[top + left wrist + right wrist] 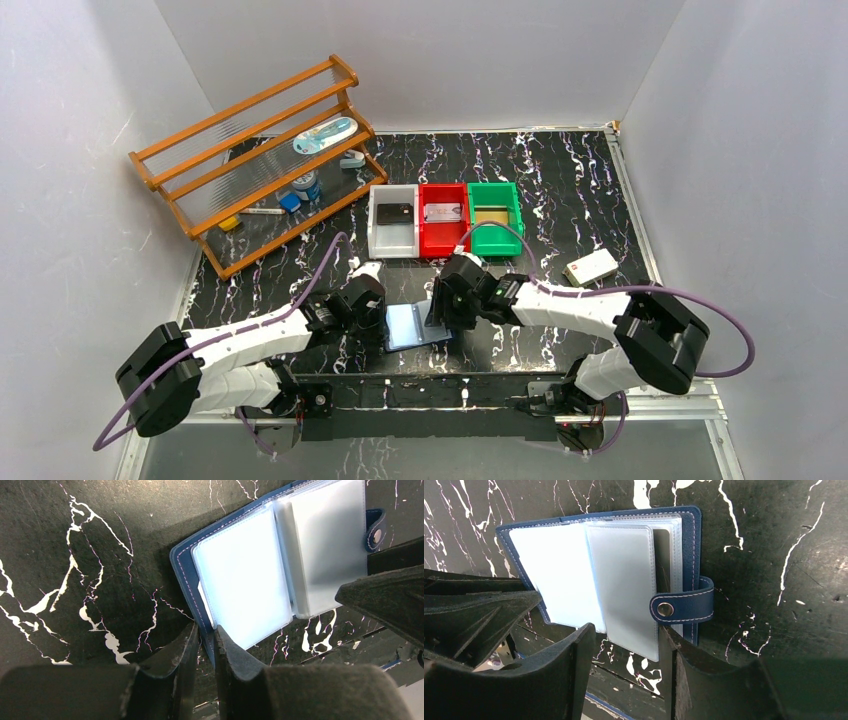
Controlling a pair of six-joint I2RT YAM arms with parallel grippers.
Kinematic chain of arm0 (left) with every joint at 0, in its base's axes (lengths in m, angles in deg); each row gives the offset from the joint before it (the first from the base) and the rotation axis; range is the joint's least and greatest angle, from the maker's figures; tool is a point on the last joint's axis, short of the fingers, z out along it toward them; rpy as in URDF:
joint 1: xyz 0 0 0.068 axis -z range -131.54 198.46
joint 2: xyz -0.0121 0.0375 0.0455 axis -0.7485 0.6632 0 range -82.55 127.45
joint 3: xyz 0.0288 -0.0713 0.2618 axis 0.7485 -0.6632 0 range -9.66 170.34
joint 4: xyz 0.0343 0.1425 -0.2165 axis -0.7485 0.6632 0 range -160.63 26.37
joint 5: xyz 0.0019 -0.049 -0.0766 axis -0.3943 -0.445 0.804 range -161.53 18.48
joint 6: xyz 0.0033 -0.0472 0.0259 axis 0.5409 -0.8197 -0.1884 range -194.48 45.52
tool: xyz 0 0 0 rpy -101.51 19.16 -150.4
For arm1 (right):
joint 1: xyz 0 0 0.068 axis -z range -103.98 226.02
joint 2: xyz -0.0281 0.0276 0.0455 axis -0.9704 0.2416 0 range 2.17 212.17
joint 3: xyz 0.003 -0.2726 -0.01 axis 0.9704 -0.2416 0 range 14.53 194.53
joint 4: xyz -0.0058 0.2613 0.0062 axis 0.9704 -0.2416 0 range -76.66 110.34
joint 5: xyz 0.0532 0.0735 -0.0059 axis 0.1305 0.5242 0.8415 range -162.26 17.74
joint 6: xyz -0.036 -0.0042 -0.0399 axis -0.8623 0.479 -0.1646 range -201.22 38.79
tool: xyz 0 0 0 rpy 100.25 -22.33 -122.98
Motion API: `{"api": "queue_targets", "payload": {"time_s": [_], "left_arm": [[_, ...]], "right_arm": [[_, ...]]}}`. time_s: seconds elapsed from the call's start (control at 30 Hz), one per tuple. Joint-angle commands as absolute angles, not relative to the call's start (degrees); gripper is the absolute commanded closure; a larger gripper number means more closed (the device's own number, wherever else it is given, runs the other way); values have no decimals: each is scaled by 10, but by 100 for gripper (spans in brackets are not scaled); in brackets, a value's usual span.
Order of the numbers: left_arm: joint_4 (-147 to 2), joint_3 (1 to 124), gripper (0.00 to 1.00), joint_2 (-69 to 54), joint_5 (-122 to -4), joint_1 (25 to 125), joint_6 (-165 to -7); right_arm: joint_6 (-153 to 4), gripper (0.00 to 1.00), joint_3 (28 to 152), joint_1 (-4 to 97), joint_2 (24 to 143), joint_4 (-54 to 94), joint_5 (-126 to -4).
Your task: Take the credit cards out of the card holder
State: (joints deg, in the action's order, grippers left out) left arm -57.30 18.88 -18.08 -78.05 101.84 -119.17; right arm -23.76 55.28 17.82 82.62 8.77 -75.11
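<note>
**Back row.** Orange-brown wooden rack [250,160], with small oddments on its shelves.
- White plastic bin [393,248]: one black plastic credit card [394,212].
- Red bin [444,243]: one silvery-grey card [442,212].
- Green bin [497,242]: one gold card [490,214].
- White block [590,266] with a red mark, far right, apart from everything else.

**Progress.** Three cards are out and binned. The navy bifold card holder [408,325] lies open at the table's near edge, between the two arms, with its frosted sleeves fanned. Most sleeves look empty. A dark shape behind the right-hand sleeves may be a card not yet removed; this is not certain.

**Left gripper** [206,645]. Jaws stand almost together, with the edge of the holder's navy cover pinched between them near its corner.

**Right gripper** [624,650]. Jaws are well apart, straddling the lower edge of a loose sleeve beside the snap strap and gripping nothing. Judged ready to search the other pockets.
</note>
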Motion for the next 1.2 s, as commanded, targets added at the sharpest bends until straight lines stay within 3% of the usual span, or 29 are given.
{"api": "queue_targets", "payload": {"time_s": [0.0,0.3,0.67,1.17], "left_arm": [[-572,202,84,-177,-774,1019,-1181],[-568,206,84,-174,-775,1020,-1179],[-563,207,84,-180,-778,1019,-1180],[-539,211,84,-197,-803,1019,-1190]], "right_arm": [[-245,42,582,176,804,71,-760],[-258,42,612,170,797,48,-757],[-246,44,579,169,844,244,-606],[-239,44,582,169,850,175,-683]]}}
